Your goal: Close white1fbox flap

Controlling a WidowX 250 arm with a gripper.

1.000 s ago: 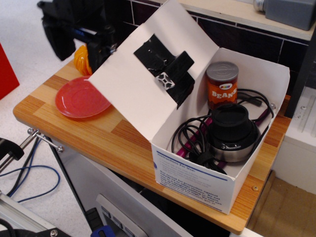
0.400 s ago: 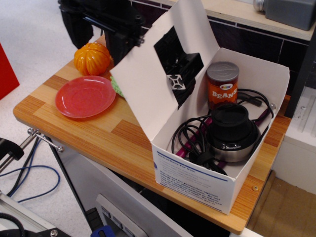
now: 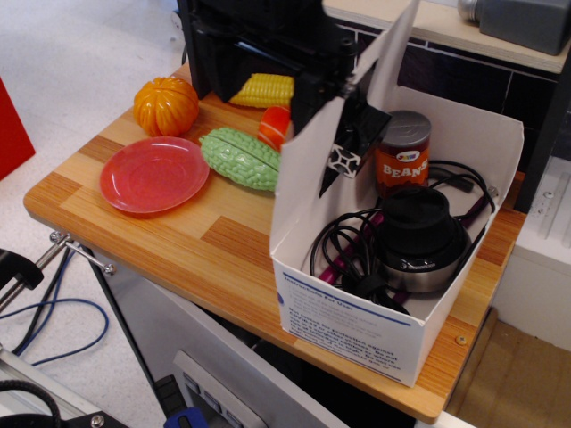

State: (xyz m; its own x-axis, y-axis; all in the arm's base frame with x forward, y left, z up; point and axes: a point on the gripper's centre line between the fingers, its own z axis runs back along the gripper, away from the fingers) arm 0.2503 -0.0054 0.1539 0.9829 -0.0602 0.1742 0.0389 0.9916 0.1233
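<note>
The white1fbox (image 3: 352, 316), with blue text on its front panel, stands on the right of the wooden table. Its large flap (image 3: 303, 178) stands almost upright along the box's left side. The black tape and small metal block (image 3: 343, 161) on the flap face into the box. My black gripper (image 3: 308, 85) is pressed against the flap's outer face from the left, near its top. The flap hides the fingertips, so I cannot tell whether they are open or shut.
Inside the box are a beans can (image 3: 401, 153), a round black-and-silver device (image 3: 419, 239) and tangled black cables (image 3: 343, 254). Left of the box lie a red plate (image 3: 150, 175), an orange fruit (image 3: 166, 105), a green vegetable (image 3: 239, 159), corn (image 3: 265, 89) and a red item (image 3: 276, 125).
My gripper has moved right and pushed the flap from leaning out to the left up to nearly upright. The vegetables behind it have come into view.
</note>
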